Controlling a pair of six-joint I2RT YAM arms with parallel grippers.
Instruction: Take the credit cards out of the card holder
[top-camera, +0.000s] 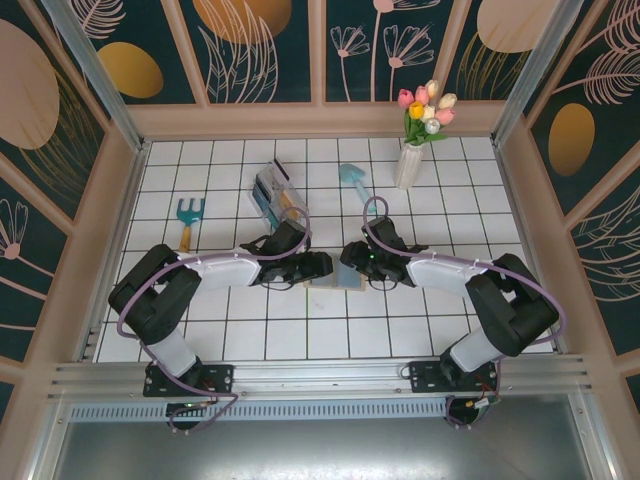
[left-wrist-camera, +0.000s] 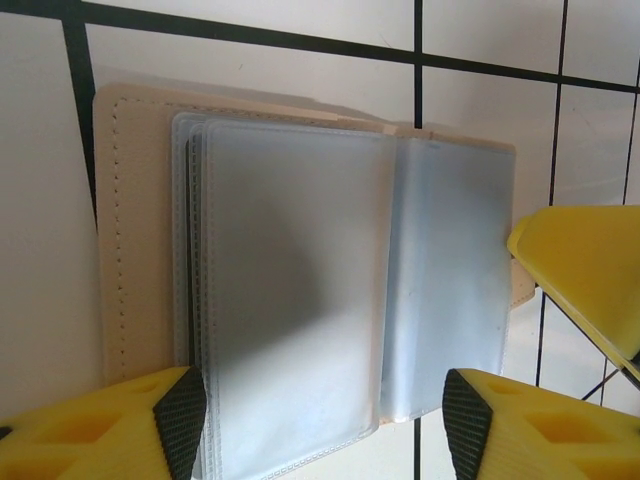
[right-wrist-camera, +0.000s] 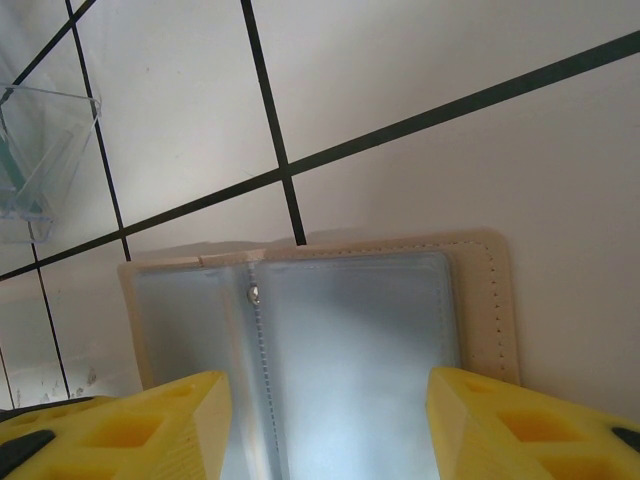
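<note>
Tiled tabletop (top-camera: 330, 340): your left tool (left-wrist-camera: 323, 415) and right tool (right-wrist-camera: 328, 400) hover part-open, empty, over the card holder (left-wrist-camera: 135, 250); probe its sleeves (left-wrist-camera: 290, 300) next.

card holder (top-camera: 335, 281): lies open and flat on the white tiled floor (top-camera: 300, 340), near the middle, inside facing up. in my left wrist view the card holder (left-wrist-camera: 300, 280) shows a tan cover with a stitched border on one side. a stack of frosted blue-grey sleeves rests on it, their edges slightly fanned, the fold off-centre. in my right wrist view the card holder (right-wrist-camera: 350, 340) has a stitched spine with a small metal rivet at its top and a tan stitched rim around the sleeves. a black grout line (right-wrist-camera: 270, 120) meets its far edge. credit cards: i cannot tell whether any sit inside the frosted sleeves.
</note>
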